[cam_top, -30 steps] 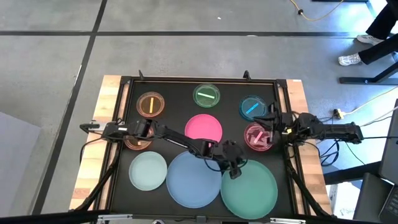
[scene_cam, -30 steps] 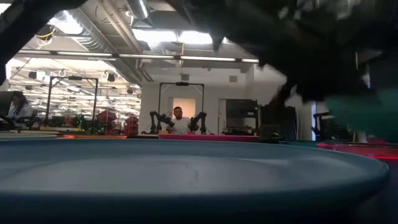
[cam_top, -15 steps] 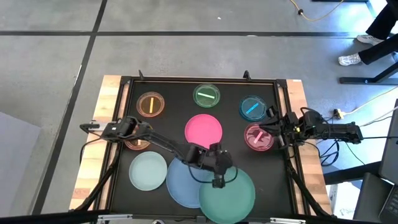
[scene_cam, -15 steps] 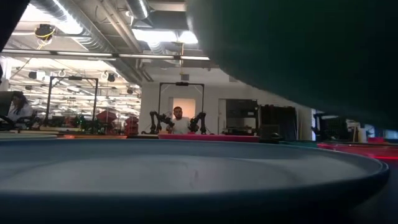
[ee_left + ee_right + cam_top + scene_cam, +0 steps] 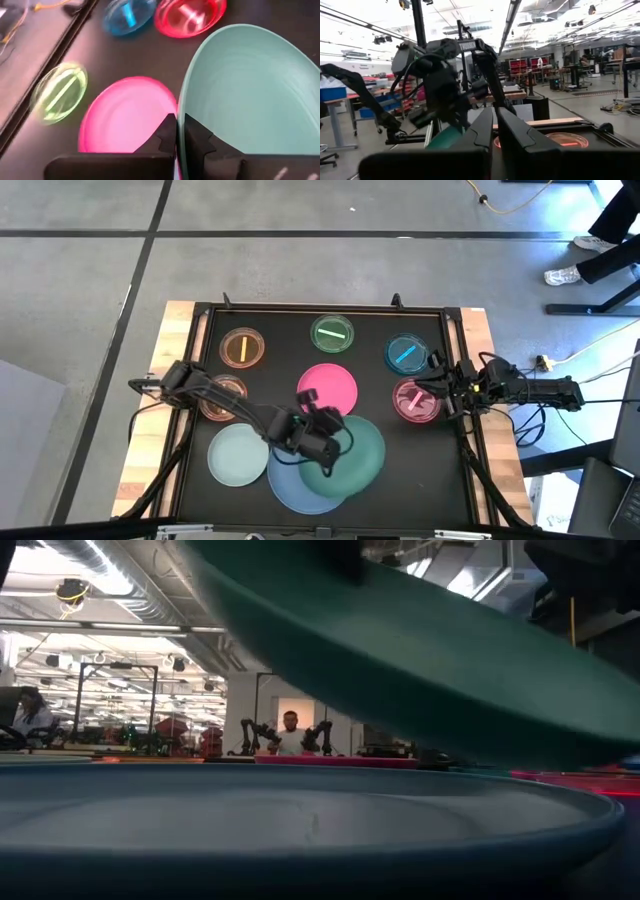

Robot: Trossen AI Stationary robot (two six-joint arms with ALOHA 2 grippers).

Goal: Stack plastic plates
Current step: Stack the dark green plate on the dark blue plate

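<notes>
My left gripper [image 5: 318, 442] reaches over the table's near middle, shut on the large green plate [image 5: 352, 458]. That plate hangs tilted over the large blue plate [image 5: 288, 485], which lies flat on the table mat. In the low view the green plate [image 5: 420, 650] slants above the blue plate [image 5: 300, 820]. My right gripper [image 5: 437, 388] hovers shut beside the small pink dish [image 5: 413, 402] near the right edge and touches nothing. The pink plate [image 5: 327, 387] and the pale mint plate [image 5: 238, 456] lie flat. My left gripper [image 5: 176, 132] pinches the green plate's rim [image 5: 181, 107] between its two fingers, one on the inside and one [image 5: 167, 131] on the outside. The plate is lifted off the table and tilted, with its body stretching away from the fingers over the blue plate.
Small translucent dishes lie along the far half: orange [image 5: 241, 348], green [image 5: 332, 333], blue [image 5: 405, 353]. Another orange one [image 5: 222, 398] sits partly under my left arm. A raised frame [image 5: 320, 307] borders the black mat. People and other robot arms show in the room beyond.
My left gripper has carried the green plate from the near right of the table toward the left and slightly farther. It lifted the plate off the table and tipped it, so it now hangs over the blue plate. My right gripper drew back slightly from the small pink dish toward the right edge.
</notes>
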